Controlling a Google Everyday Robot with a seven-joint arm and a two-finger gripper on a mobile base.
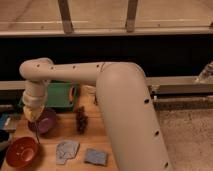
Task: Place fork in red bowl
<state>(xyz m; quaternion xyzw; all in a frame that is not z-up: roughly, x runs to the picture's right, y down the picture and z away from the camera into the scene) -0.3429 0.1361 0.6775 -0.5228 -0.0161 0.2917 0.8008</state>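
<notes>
My gripper point(33, 115) hangs at the left end of the white arm, over the near-left rim of the purple bowl point(46, 120). It is shut on the fork point(36, 133), a thin dark utensil that hangs down from it toward the table. The red bowl point(21, 152) sits at the front left corner of the table, just below and left of the fork's lower end, with nothing showing inside it.
A green tray point(61, 94) lies behind the purple bowl. A dark pinecone-like cluster point(80, 119) sits mid-table. Two grey pads point(66, 150) point(95, 156) lie near the front edge. A blue item point(4, 121) is at the left edge. The arm's big white body fills the right.
</notes>
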